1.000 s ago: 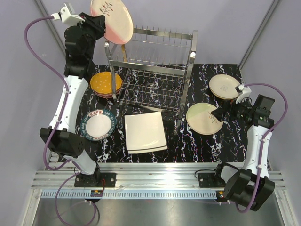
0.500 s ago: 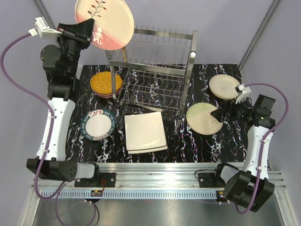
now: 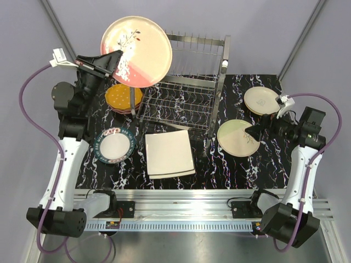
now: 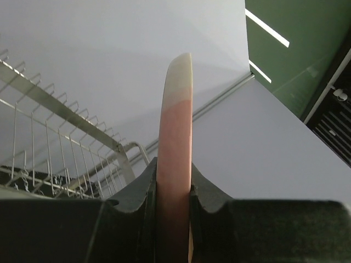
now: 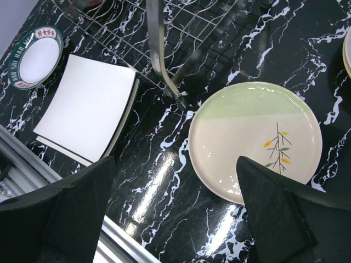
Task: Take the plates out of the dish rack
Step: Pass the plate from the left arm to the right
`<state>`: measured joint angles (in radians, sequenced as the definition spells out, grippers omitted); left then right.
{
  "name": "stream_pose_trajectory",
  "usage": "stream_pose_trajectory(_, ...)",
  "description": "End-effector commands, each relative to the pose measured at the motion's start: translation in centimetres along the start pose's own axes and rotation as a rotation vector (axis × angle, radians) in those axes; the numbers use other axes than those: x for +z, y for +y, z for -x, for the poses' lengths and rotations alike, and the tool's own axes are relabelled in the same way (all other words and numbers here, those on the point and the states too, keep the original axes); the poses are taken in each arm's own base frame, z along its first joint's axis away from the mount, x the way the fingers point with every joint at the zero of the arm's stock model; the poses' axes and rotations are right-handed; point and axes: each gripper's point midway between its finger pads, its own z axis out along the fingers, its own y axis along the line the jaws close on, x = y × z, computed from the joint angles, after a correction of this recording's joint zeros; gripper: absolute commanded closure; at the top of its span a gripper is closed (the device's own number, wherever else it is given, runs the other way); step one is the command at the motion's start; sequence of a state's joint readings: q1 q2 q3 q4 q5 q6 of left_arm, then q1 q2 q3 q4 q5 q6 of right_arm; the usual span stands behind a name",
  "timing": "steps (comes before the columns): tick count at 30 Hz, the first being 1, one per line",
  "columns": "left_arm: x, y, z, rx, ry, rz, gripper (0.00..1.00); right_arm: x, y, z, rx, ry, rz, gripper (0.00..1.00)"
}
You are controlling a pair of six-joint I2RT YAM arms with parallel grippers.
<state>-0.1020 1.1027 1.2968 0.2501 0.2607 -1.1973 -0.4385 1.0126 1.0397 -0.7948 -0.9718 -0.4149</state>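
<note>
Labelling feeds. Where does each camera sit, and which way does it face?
Top: above and behind the arms, looking down on the table; both show, left hand gripping a pink plate.
Left wrist: looks up along that plate's edge, rack behind; its fingers clamp it.
Right wrist: looks down on green plate and square plates; open fingers frame it.
Shared: top and right wrist both show the green plate.

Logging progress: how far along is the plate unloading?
Done: the dish rack looks empty, with orange plates, patterned-rim plate, square plates, green-and-cream plate and cream plate on the table. In hand: the left gripper clamps the pink-and-cream plate aloft. Left: setting it down.
</note>
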Motion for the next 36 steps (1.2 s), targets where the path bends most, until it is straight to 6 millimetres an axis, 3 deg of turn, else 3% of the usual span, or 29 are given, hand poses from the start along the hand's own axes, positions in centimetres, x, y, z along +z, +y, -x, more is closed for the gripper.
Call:
stream_pose_trajectory(1, -3.2, -7.9, -0.1, -0.052, 0.014, -0.277, 1.0, -1.0, 2.0, 2.0, -0.061, -0.043, 0.044, 0.0)
stream_pose_trajectory(13, -8.3, -9.2, -7.0, -0.1, 0.248, -0.353, 1.0, -1.4, 3.5, 2.5, -0.035, -0.047, 0.098, 0.0)
stream_pose_trajectory(21, -10.9, -7.6, -11.6, -0.141, 0.403, -0.363, 1.0, -1.8, 4.7, 2.4, -0.016, -0.035, 0.142, 0.0)
stream_pose_trajectory(26, -12.7, -7.2, -13.3, -0.134, 0.466, -0.389, 1.0, -2.0, 5.2, 2.5, 0.012, -0.022, 0.16, 0.0)
stream_pose_trajectory(36, -16.2, -4.5, -16.6, -0.154, 0.567, -0.423, 1.0, -1.5, 4.1, 2.5, 0.081, -0.014, 0.13, 0.0)
